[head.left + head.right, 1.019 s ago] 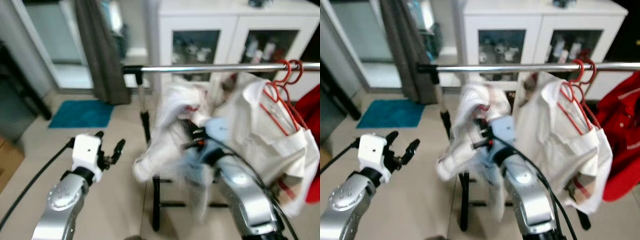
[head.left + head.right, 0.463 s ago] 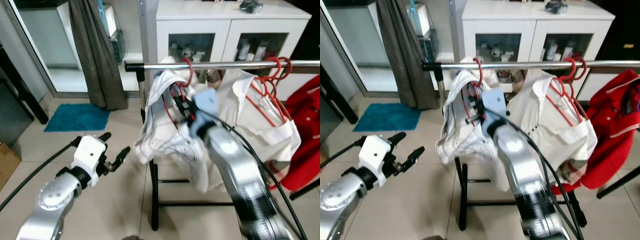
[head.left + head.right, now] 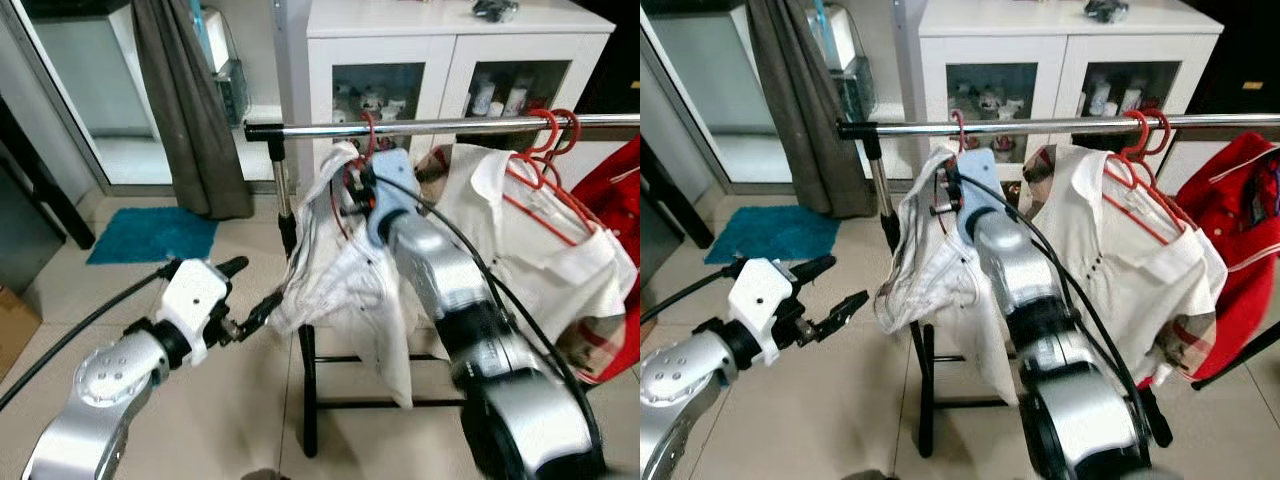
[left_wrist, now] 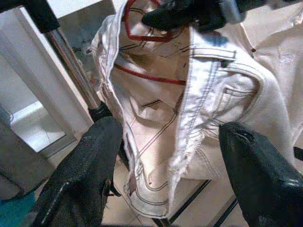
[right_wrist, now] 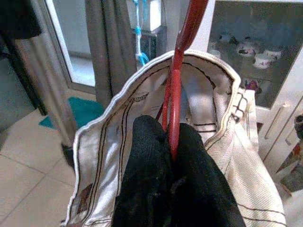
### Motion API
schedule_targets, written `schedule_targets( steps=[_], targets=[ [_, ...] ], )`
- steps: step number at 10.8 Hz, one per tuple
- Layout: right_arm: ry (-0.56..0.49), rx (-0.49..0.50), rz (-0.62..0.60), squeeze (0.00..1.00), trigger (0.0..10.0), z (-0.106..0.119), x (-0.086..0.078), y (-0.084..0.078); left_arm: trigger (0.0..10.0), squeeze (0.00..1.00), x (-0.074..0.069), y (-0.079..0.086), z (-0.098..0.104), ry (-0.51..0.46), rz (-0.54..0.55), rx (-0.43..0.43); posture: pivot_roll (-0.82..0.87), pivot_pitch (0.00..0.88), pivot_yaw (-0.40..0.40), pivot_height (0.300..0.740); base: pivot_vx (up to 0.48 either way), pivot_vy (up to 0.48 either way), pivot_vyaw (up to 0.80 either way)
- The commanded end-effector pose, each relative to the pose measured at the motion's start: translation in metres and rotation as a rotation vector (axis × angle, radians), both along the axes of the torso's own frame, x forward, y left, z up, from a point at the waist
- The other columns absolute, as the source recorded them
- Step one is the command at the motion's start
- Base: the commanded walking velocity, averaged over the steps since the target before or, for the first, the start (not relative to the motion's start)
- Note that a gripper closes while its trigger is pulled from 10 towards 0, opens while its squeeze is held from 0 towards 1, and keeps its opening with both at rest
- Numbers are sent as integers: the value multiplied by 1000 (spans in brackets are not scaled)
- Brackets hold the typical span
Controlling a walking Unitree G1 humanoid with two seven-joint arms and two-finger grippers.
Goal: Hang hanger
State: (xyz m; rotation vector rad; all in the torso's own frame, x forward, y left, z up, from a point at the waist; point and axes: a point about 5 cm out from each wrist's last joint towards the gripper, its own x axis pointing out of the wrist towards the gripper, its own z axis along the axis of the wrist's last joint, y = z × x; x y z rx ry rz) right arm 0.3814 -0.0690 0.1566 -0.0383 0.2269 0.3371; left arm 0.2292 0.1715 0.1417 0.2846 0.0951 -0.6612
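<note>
Two black fingers (image 5: 175, 189) of the right gripper (image 3: 352, 190) pressed together on the neck of the red hanger (image 5: 176, 90), no gap visible between them. Raised high, just under the metal rail (image 3: 420, 127), with the hanger's hook (image 3: 369, 128) at the rail; cannot tell if the hook already rests over it. Draped on this hanger, a white garment with dark stitching (image 3: 345, 280), hanging down in front of the rack's black post (image 3: 309, 390).

Lower and on the left side, the left gripper (image 3: 250, 290), fingers spread wide, holding nothing. Very near the hanging edge of the white garment; contact cannot be judged. In the left wrist view, both wide black fingers (image 4: 90, 170) on either side of the cloth, apart from it.

Further along the rail to the right, two more red hangers (image 3: 552, 135) carrying a white shirt (image 3: 520, 250), and beyond it a red garment (image 3: 1240, 210). Behind the rack, a white cabinet with glass doors (image 3: 400, 60). On the left, a grey curtain (image 3: 185, 110) and a teal mat (image 3: 150, 235) on the tiled floor (image 3: 250, 420).
</note>
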Motion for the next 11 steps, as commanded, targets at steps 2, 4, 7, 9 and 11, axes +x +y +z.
schedule_targets(
  steps=[2, 4, 7, 9, 11],
  targets=[
    [-55, 9, 6, 0, 10000, 22, 13, 10, 10000, 0, 0, -1, 5, -3, -20, 9, 29, 0, 75, 740, 0, 0, 0],
    [44, -91, 50, 0, 10000, 11, 14, 16, 10000, 0, 0, -3, 10, -17, -31, -8, 38, 0, 65, 740, 0, 0, 0],
    [73, -85, 47, 1000, 10000, -1, 13, 11, 10000, 0, 0, -5, 18, -38, -20, -72, 38, 0, 58, 740, 0, 0, 0],
    [-77, -36, 119, 1000, 10000, 9, 10, 8, 10000, 0, 7, -2, 21, -71, 41, -109, 30, 0, 62, 740, 0, 0, 0],
    [-184, 30, 191, 1000, 10000, 14, -2, 3, 10000, 0, 11, -5, 23, -85, 54, -142, 20, 0, 67, 740, 0, 0, 0]
  ],
)
